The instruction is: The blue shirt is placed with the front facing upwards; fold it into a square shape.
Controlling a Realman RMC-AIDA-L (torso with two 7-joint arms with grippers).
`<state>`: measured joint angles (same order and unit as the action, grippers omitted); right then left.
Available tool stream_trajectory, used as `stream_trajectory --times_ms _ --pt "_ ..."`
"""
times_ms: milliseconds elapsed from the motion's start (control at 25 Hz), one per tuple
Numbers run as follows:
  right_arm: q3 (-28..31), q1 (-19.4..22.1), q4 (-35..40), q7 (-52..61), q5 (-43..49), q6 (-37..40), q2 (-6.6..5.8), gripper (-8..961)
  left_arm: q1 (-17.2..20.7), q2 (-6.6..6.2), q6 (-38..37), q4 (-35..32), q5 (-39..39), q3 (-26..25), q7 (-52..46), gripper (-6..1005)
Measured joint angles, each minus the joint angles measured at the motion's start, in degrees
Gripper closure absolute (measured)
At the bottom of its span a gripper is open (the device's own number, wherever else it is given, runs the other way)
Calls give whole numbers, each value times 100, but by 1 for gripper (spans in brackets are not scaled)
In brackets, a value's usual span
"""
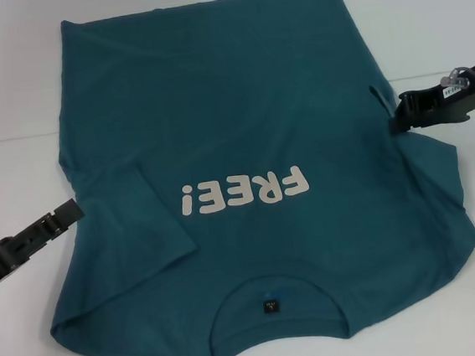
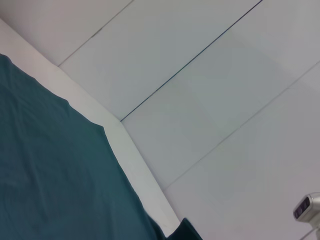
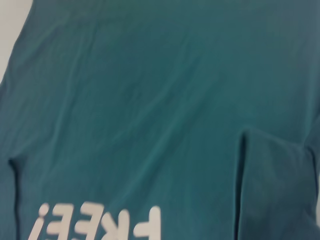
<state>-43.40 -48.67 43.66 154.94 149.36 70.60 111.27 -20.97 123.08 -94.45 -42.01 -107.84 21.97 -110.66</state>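
The blue shirt [image 1: 239,102] lies spread front-up on the white table, collar and black label [image 1: 271,306] nearest me. Its white "FREE!" print [image 1: 243,194] reads upside down. The sleeve on my left [image 1: 141,221] is folded inward over the body. The one on my right [image 1: 442,200] is partly folded in. My left gripper [image 1: 72,211] hovers at the shirt's left edge, beside the folded sleeve. My right gripper [image 1: 396,119] sits at the shirt's right edge, near the armpit. The right wrist view shows shirt cloth [image 3: 150,100], the print [image 3: 100,222] and the folded sleeve [image 3: 275,185]. The left wrist view shows the shirt's edge [image 2: 50,175].
Bare white table [image 1: 11,99] surrounds the shirt on both sides. In the left wrist view a strip of table [image 2: 135,155] meets pale wall panels [image 2: 225,100], and a grey robot part [image 2: 307,207] shows at the edge.
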Motion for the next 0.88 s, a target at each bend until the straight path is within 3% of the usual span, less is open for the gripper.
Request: stream_trajectory --times_ms 400,880 --pt "21 -38 -568 159 -4 -802 -33 941 18 20 16 2 22 -28 -9 90" --pt "42 -102 -628 445 -30 -1297 -23 941 32 17 33 10 25 -61 -8 92"
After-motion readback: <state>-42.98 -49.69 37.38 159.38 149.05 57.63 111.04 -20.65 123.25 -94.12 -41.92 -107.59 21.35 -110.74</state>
